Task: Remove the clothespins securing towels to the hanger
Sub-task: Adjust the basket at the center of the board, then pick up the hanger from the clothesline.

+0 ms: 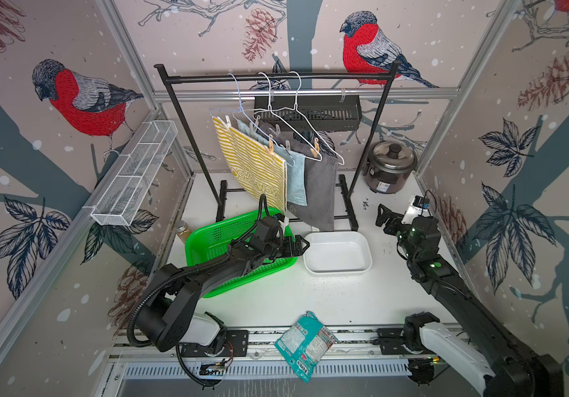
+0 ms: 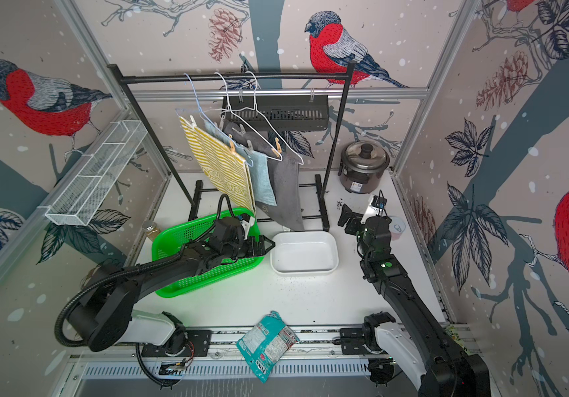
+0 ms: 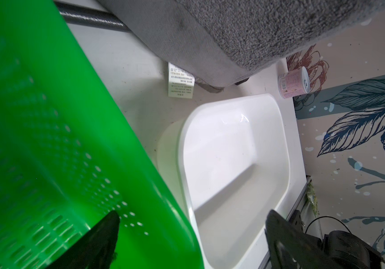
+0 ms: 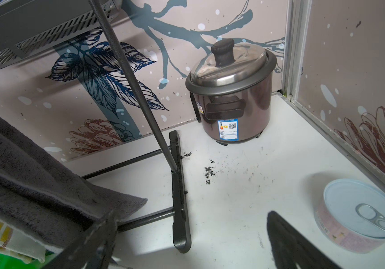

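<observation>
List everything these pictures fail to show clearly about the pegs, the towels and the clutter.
- clothespins: tiny in both top views, so the exact count is unclear; absent from both wrist views.
- light blue towel: mostly covered by the yellow striped towel in both top views.
- care label: left wrist view, print too small to read.
- jar: top view, partly hidden behind the green basket.

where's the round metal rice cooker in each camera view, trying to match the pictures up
In a top view: the round dark metal rice cooker stands in the far corner by the right wall.
In a top view: same far corner, right of the black metal rack.
Left wrist: not in it.
Right wrist: in full view, past the rack's foot.
Shared landmark: the dark grey terry towel, in all four.
</observation>
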